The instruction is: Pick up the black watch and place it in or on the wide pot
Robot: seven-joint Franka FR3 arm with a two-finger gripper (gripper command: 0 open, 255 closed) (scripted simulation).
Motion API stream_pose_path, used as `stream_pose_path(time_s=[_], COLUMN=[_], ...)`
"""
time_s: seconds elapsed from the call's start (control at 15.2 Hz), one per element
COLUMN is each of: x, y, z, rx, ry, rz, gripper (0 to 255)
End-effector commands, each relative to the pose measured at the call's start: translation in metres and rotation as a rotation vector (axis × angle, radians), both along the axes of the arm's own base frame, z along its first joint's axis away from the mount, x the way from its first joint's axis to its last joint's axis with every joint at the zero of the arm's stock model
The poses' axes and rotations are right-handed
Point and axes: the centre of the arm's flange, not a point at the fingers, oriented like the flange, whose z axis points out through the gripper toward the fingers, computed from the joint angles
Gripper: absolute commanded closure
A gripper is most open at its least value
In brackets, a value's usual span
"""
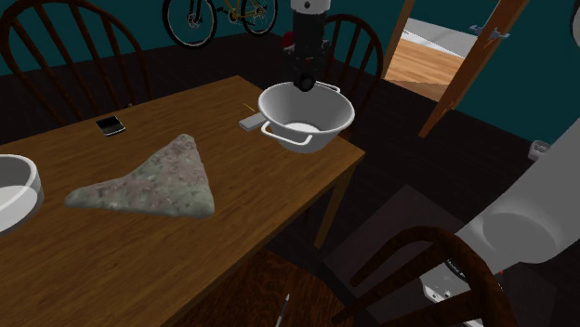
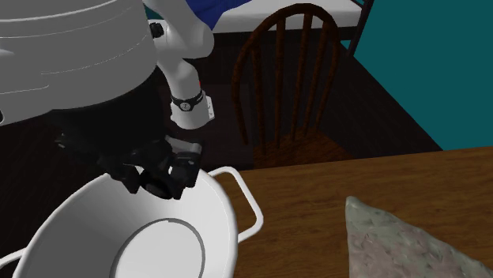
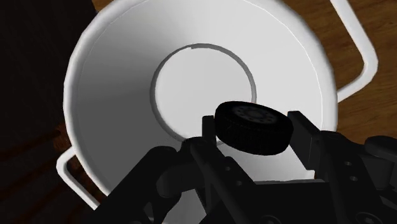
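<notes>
Wooden table (image 1: 242, 232) in a dim room. At its far right corner in the shoulder view, wide white pot (image 1: 307, 116); straight above its hollow, gripper (image 3: 254, 132) clasping black watch (image 3: 248, 121). Likely a plain drop.

Losing the white pot (image 2: 87, 225) past the second exterior view's edge at seven o'clock, the grey cloth (image 2: 395, 245) at four o'clock.

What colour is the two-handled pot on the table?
The pot is white, seen best in the wrist view.
</notes>
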Motion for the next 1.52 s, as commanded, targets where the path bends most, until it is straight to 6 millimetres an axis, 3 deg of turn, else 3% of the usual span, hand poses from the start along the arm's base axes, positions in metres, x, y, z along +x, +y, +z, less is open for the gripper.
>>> stream_pose_path(time_s=[0.0,0.2,1.12,1.45], x=[0.015,0.034,0.034,0.034], y=[-0.024,-0.058,-0.058,-0.058], z=[0.0,0.001,-0.076,-0.076], rx=[0.0,0.0,0.0,0.0], ry=[0.0,0.0,0.0,0.0], rz=[0.001,0.001,0.001,0.001], gripper=[255,255,255,255])
